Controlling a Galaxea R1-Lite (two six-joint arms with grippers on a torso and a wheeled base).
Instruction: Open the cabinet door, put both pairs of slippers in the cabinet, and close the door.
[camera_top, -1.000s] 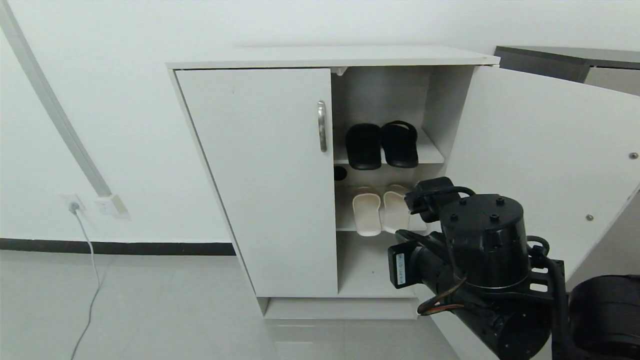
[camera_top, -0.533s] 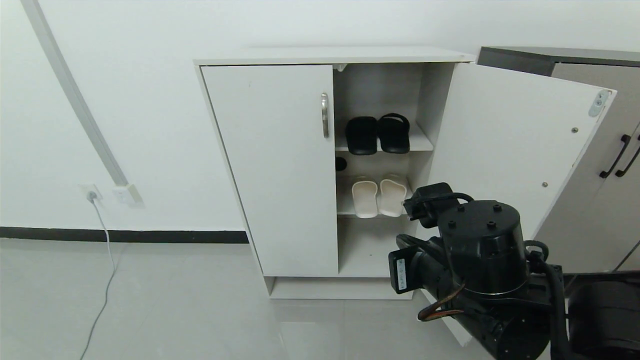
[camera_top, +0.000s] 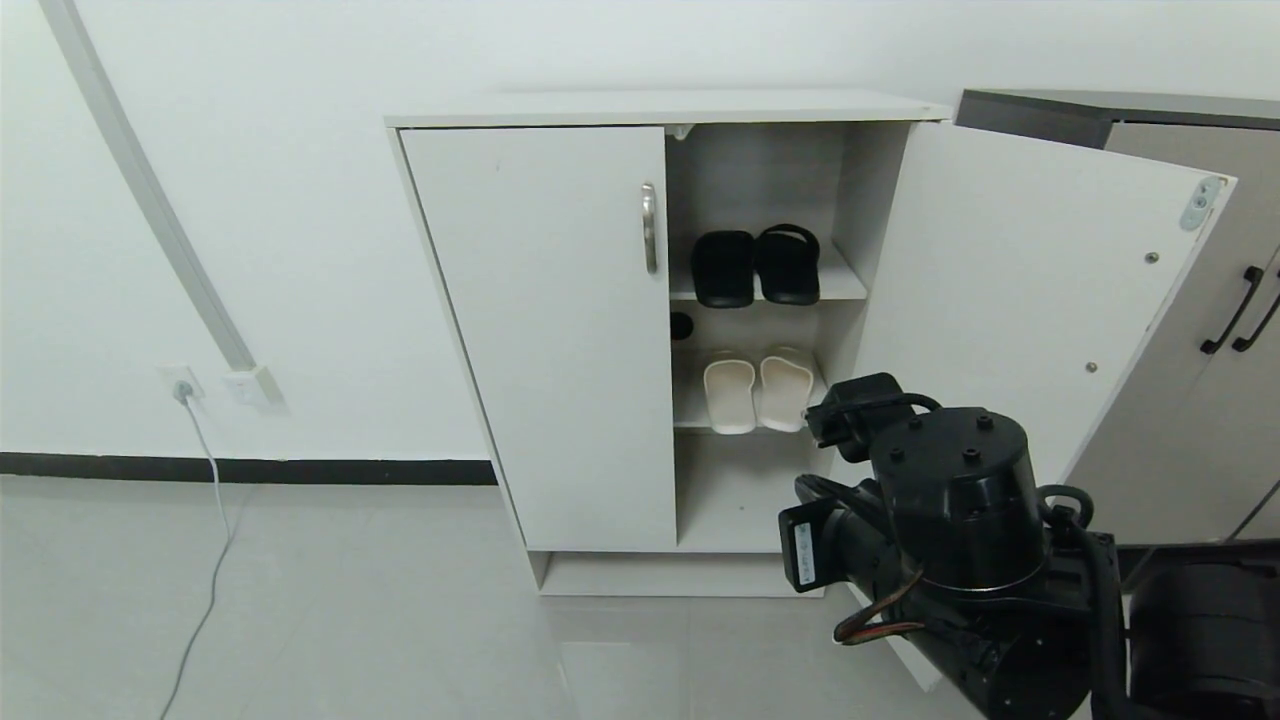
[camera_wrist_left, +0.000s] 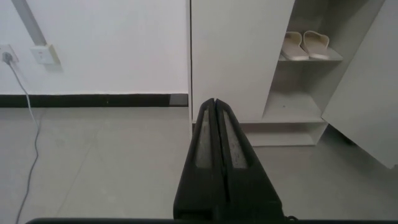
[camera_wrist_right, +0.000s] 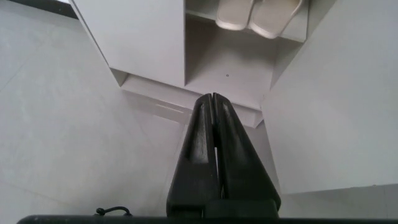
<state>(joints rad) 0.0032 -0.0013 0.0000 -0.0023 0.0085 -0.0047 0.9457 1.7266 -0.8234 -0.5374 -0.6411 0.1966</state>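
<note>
The white cabinet (camera_top: 530, 330) stands against the wall, its left door shut and its right door (camera_top: 1000, 290) swung wide open. A pair of black slippers (camera_top: 755, 265) lies on the upper shelf. A pair of white slippers (camera_top: 757, 392) lies on the shelf below, toes inward. My right arm (camera_top: 950, 500) is low in front of the open compartment. My right gripper (camera_wrist_right: 213, 99) is shut and empty, above the floor before the cabinet's base, with the white slippers (camera_wrist_right: 255, 11) beyond it. My left gripper (camera_wrist_left: 214, 102) is shut and empty, farther back, facing the shut door, the white slippers (camera_wrist_left: 308, 45) off to one side.
A grey cabinet (camera_top: 1200, 330) with black handles stands right behind the open door. A wall socket (camera_top: 180, 385) with a cable hanging to the floor is at the left. The tiled floor (camera_top: 350, 620) in front is bare.
The whole head view has pulled back from the cabinet, so the camera moved. Slippers and open door stand as before. My right arm keeps about the same place in the picture.
</note>
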